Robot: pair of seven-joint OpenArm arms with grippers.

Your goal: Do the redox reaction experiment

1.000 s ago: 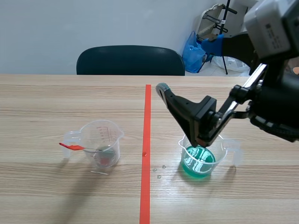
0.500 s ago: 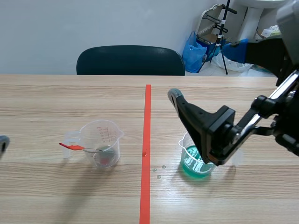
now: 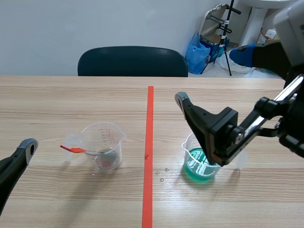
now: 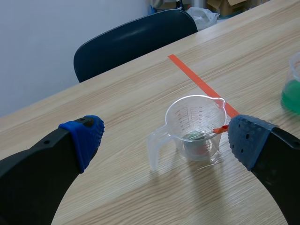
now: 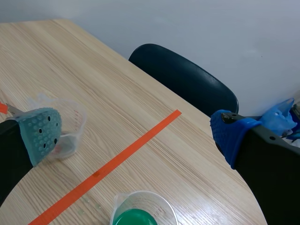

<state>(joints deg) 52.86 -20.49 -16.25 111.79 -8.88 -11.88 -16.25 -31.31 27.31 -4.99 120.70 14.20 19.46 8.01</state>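
The clear plastic measuring cup (image 4: 194,123) with a red spoon (image 3: 71,148) stands just ahead of the spread left claw (image 4: 167,135), the nearer one; the right claw (image 5: 136,135), also spread, hangs above the green-filled cup (image 5: 140,213).

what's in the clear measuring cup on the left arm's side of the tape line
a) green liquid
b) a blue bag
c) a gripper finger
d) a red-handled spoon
D: a red-handled spoon rests in the clear measuring cup, its handle sticking out past the rim; the green liquid is in the other cup.
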